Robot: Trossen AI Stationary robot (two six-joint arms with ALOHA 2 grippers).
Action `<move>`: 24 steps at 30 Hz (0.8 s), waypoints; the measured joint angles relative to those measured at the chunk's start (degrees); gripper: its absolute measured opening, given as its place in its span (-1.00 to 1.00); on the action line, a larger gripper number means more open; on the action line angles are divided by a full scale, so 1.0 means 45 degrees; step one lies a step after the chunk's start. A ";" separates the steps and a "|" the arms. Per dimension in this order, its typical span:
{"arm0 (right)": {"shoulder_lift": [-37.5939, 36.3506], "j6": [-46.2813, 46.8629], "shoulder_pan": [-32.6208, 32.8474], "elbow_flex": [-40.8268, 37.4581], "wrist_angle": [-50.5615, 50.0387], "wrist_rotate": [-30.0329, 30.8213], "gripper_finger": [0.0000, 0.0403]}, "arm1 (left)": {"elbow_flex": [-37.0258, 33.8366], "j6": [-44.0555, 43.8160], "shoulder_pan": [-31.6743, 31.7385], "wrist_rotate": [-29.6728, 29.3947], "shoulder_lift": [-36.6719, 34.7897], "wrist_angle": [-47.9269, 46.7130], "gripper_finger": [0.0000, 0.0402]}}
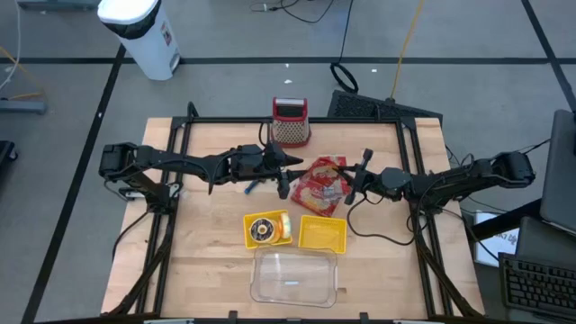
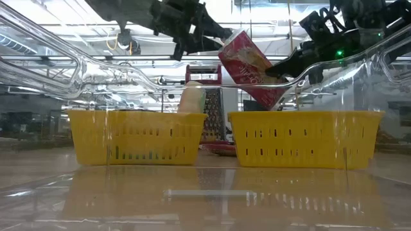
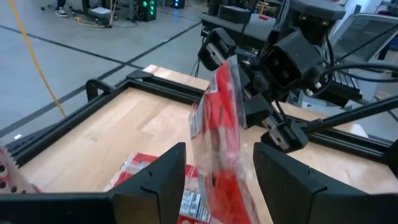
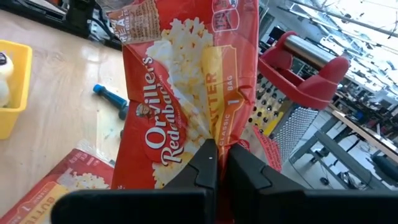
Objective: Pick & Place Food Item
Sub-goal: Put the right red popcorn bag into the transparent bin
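Note:
A red popcorn bag (image 4: pixel 186 87) hangs tilted above the table's middle, with my right gripper (image 4: pixel 219 152) shut on it. My left gripper (image 3: pixel 219 149) comes level from the table's left and is open. Its two fingers stand on either side of the bag's upper end (image 3: pixel 217 118); whether they touch it I cannot tell. In the low view the bag (image 2: pixel 247 64) slants between the two grippers, well above the baskets. A second popcorn bag (image 3: pixel 140 171) lies flat on the wood under them. My right gripper pinches the bag between its two fingers at a creased spot on its printed face (image 4: pixel 214 134), toward the bag's lower end. The fingers come about level from the table's right. The bag is lifted clear and slants up toward my left gripper.
Near the front stand two yellow baskets, one (image 1: pixel 267 229) with a round item in it, the other (image 1: pixel 322 232) beside it. A clear plastic tub (image 1: pixel 294 276) sits in front of them. A red-handled grater (image 1: pixel 290 121) stands at the far edge, and a small blue item (image 1: pixel 252 187) lies under my left arm.

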 joint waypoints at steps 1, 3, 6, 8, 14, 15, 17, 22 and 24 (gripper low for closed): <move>0.0000 0.0002 0.0024 0.0000 0.0046 0.0012 -0.96 | 0.0070 0.0000 0.0000 0.0005 0.0092 0.0050 -0.07; 0.0000 -0.0002 0.0030 0.0000 0.0181 -0.0006 -0.96 | 0.0240 -0.0009 -0.0024 0.0010 0.0387 0.0035 -0.07; 0.0000 -0.0002 0.0028 0.0000 0.0180 -0.0013 -0.96 | 0.0563 -0.0097 -0.0029 0.0294 0.0963 -0.0007 -0.07; 0.0000 0.0036 0.0033 0.0000 0.0173 -0.0022 -0.96 | 0.0842 -0.0048 -0.0029 0.0380 0.1333 -0.0014 -0.07; 0.0000 0.0022 0.0254 0.0000 0.0182 -0.0037 -0.96 | 0.1343 0.0573 0.0132 0.0281 0.1688 -0.0106 -0.07; 0.0000 0.0022 0.0276 0.0000 0.0182 -0.0042 -0.96 | 0.1348 0.0558 0.0181 0.0262 0.1678 -0.0092 -0.07; 0.0000 0.0008 0.0276 0.0000 0.0182 -0.0047 -0.96 | 0.1348 0.0424 0.0266 0.0261 0.1555 -0.0309 -0.12; 0.0000 0.0092 0.0276 0.0000 0.0139 -0.0051 -0.91 | 0.1352 -0.0454 0.0420 0.0627 0.1344 -0.1228 -0.58; -0.0005 0.0345 0.0276 0.0000 0.0110 -0.0010 -0.84 | 0.1348 -0.1041 0.0447 0.1027 0.1223 -0.1251 -0.85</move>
